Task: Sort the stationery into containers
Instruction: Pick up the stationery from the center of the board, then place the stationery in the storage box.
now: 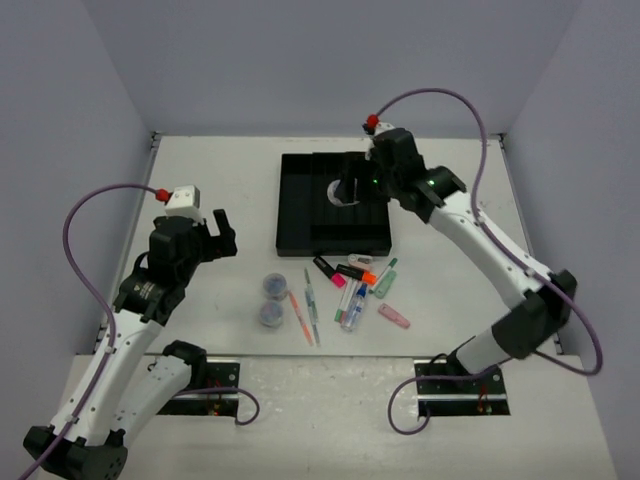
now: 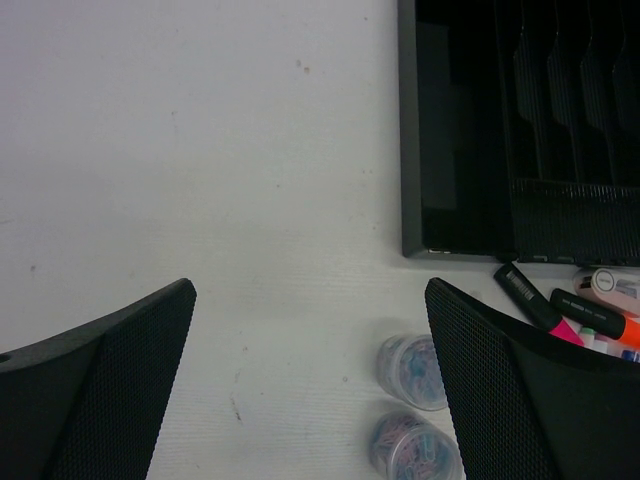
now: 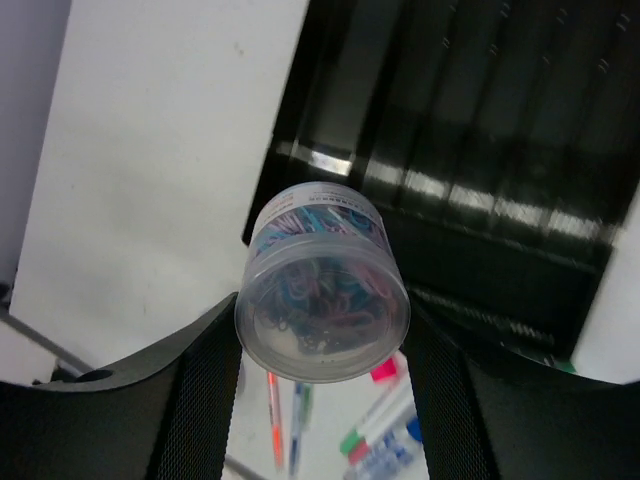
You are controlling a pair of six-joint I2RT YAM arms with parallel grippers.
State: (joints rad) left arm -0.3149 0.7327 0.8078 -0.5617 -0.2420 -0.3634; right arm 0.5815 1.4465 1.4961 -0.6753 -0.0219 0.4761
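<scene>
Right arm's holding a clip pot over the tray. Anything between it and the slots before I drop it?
Nothing visible. The pot, held by the right gripper, hangs above the black tray, which looks empty beneath it.

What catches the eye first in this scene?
The right hand holds a clear pot of coloured paper clips over the black tray. In front of the tray lies a bright scatter of pens and two more pots, while the left hand hangs open, off to the left.
</scene>
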